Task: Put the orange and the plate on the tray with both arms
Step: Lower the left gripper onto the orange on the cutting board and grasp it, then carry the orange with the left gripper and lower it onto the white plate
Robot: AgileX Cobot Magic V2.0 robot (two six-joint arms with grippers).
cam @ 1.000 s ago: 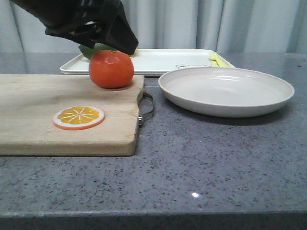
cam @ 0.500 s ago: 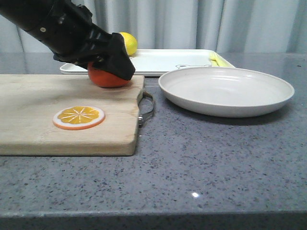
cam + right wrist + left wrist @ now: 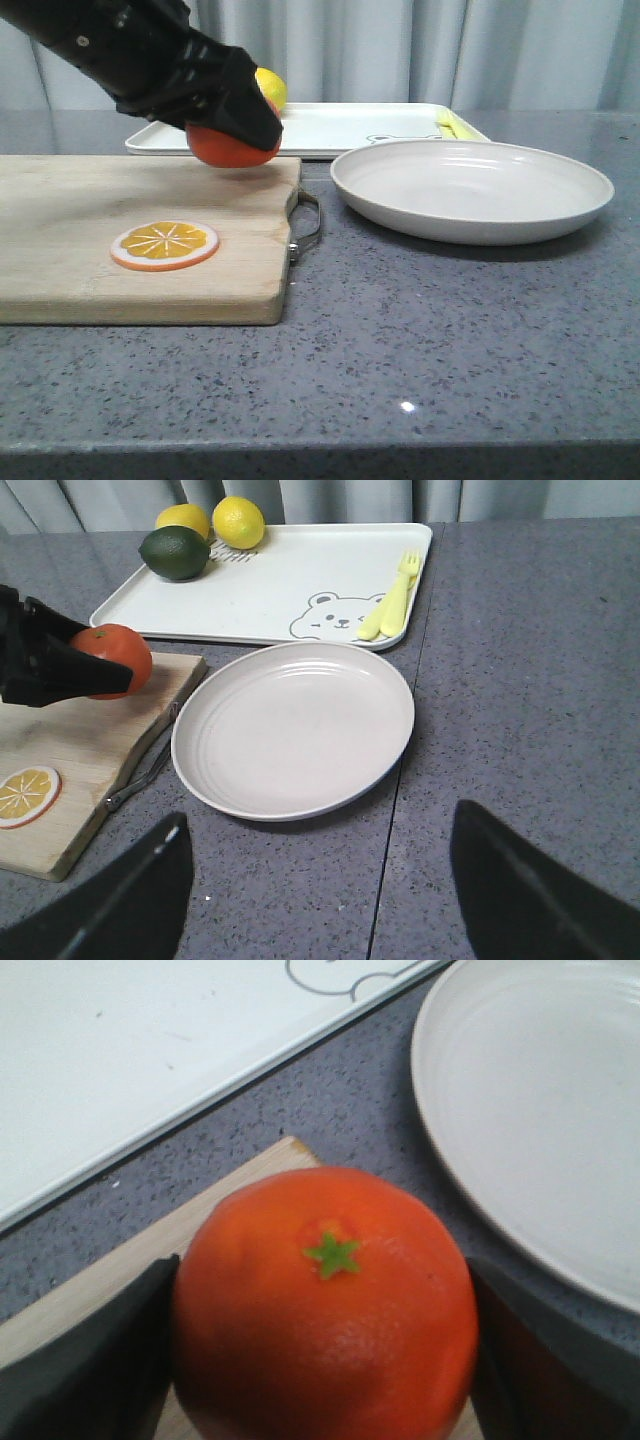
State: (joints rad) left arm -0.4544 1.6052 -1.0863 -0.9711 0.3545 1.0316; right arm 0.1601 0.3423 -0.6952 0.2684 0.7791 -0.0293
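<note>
Orange (image 3: 232,147) sits gripped in left claw (image 3: 236,118) above cutting board (image 3: 140,235); right claw (image 3: 315,900) gapes wide.

We can read no words, brand names, labels or numbers anywhere in these views. The only drawn sign we find is a faint grey outline of a bear's face with round ears, printed on the flat white rectangular tray (image 3: 290,580) near the yellow plastic fork (image 3: 392,605); in the front view only the top of that drawing shows, and in the left wrist view only a curved piece of its line. The printed segment pattern on the flat orange slice disc (image 3: 164,245) carries no lettering either.
</note>
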